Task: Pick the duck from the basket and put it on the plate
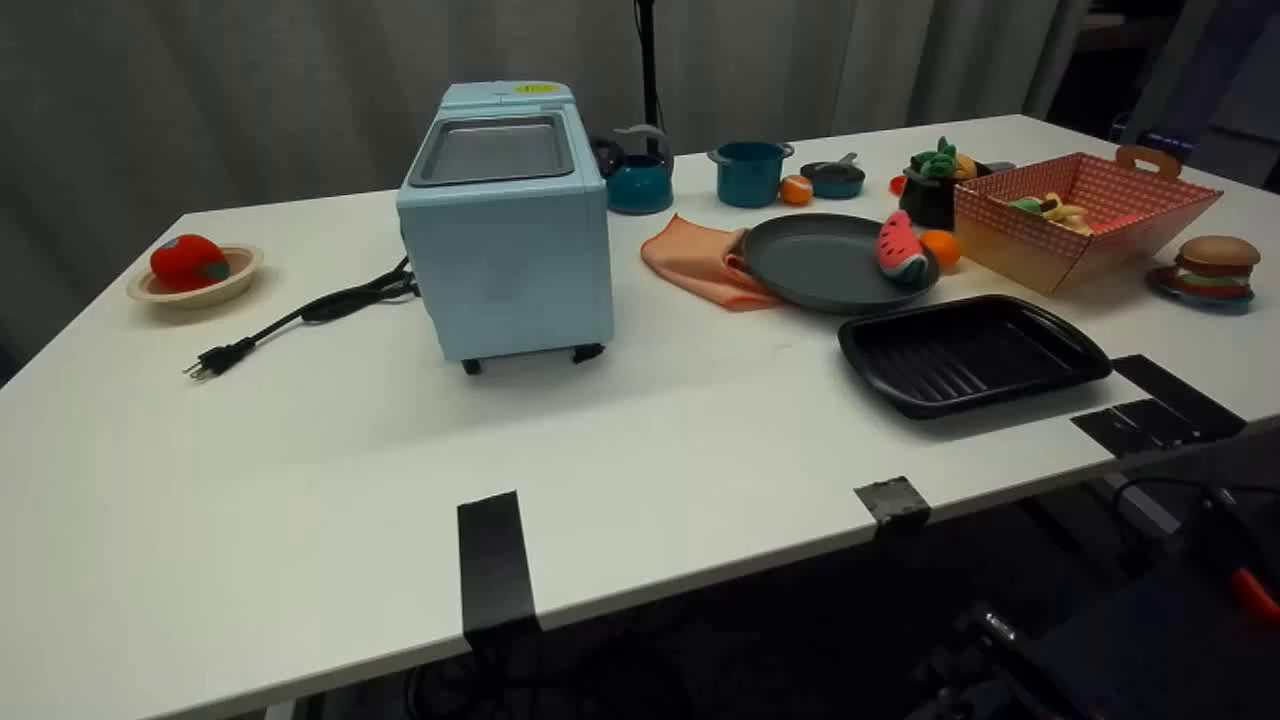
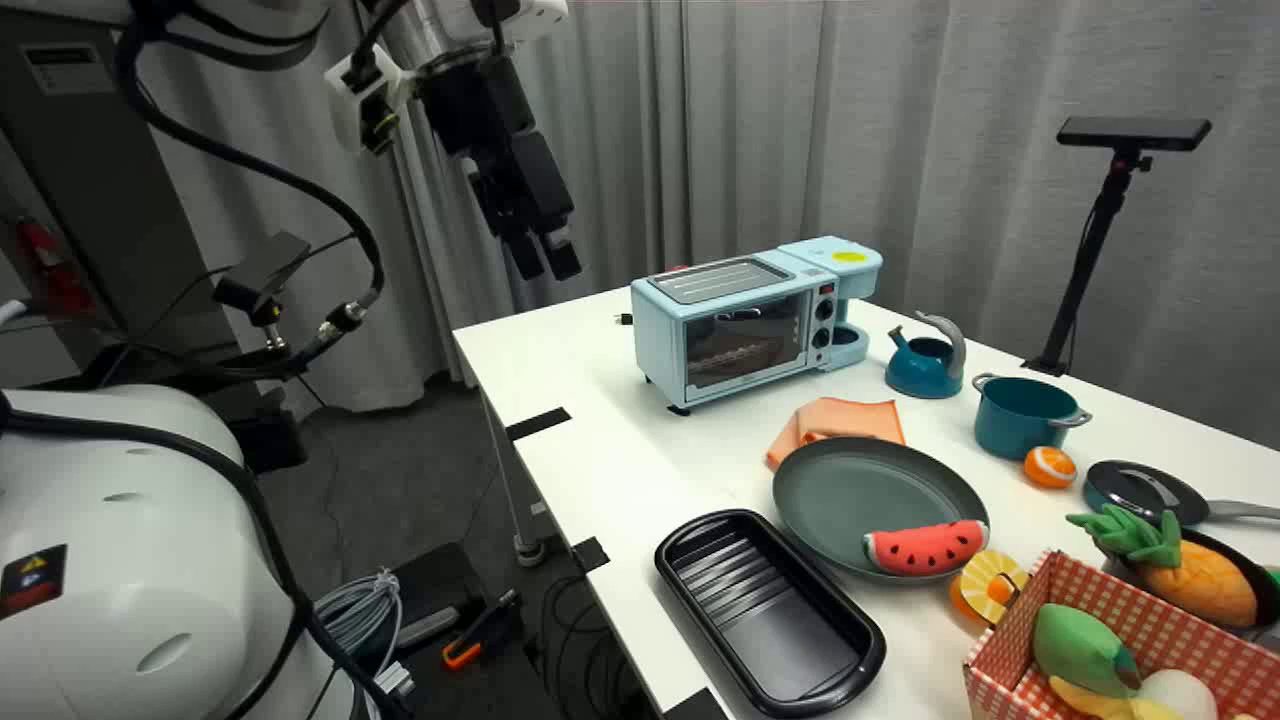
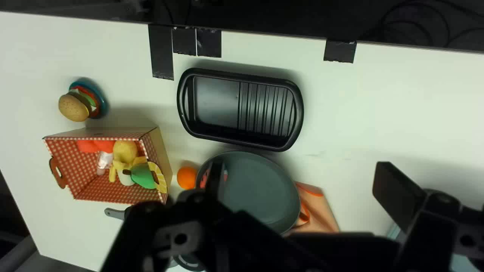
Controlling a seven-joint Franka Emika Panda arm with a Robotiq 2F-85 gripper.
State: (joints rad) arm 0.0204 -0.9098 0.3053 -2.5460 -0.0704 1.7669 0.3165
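Observation:
The duck [image 3: 124, 152], a small pale-yellow toy, lies in the basket [image 3: 136, 194] among other toys in the wrist view. In an exterior view, pale-yellow shapes show in the basket [image 1: 1010, 235], but I cannot tell which is the duck. The basket [image 2: 1015, 620] is cut off at the frame edge in an exterior view. The round dark grey plate [image 1: 815, 262] also shows in an exterior view [image 2: 860, 495] and the wrist view [image 3: 261, 189]; a watermelon slice lies on its edge. My gripper [image 3: 302, 181] is open and empty, high above the table [image 2: 543, 262], away from the basket.
A black ridged tray [image 2: 770, 610] lies by the plate. An orange [image 3: 186, 177] sits between plate and basket. A toy burger [image 1: 1215, 268] stands beside the basket. A blue toaster oven [image 2: 740, 330], kettle [image 2: 922, 365], pot [image 2: 1025, 415] and orange cloth [image 1: 700, 260] are on the table.

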